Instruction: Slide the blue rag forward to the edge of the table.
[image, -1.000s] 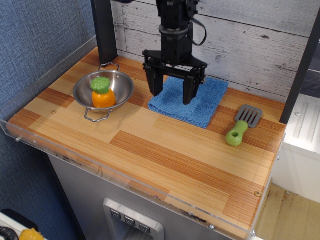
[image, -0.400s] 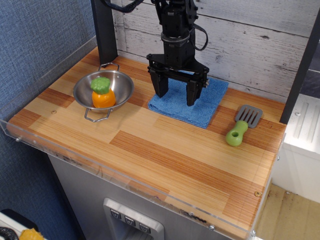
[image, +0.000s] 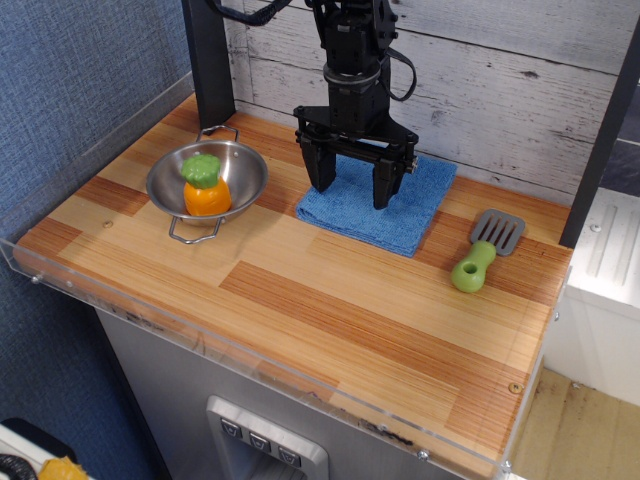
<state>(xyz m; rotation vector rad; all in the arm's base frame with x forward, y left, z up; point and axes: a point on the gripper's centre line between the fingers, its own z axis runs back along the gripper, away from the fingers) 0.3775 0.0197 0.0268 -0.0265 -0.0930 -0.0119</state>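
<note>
The blue rag (image: 385, 203) is lying flat toward the back of the tabletop (image: 330, 320), close to the whitewashed plank wall (image: 500, 80) and well apart from the front edge with its clear acrylic rim (image: 250, 365). The gripper (image: 352, 186) is pointing straight down over the rag's left half, its jaws spread wide apart and holding nothing; both dark fingertips are reaching down to the cloth, though whether they are actually pressing on it or hanging just above is hard to tell from this angle. To the left of the rag, a steel bowl (image: 207, 178) with wire handles is sitting on the planks, carrying an orange toy with a green top (image: 206, 186). To the right of the rag, a green-handled spatula (image: 484, 250) with a grey slotted head is lying apart from the cloth, near the tabletop's right edge. A dark upright post (image: 208, 60) is standing behind the bowl at the back left corner.
</note>
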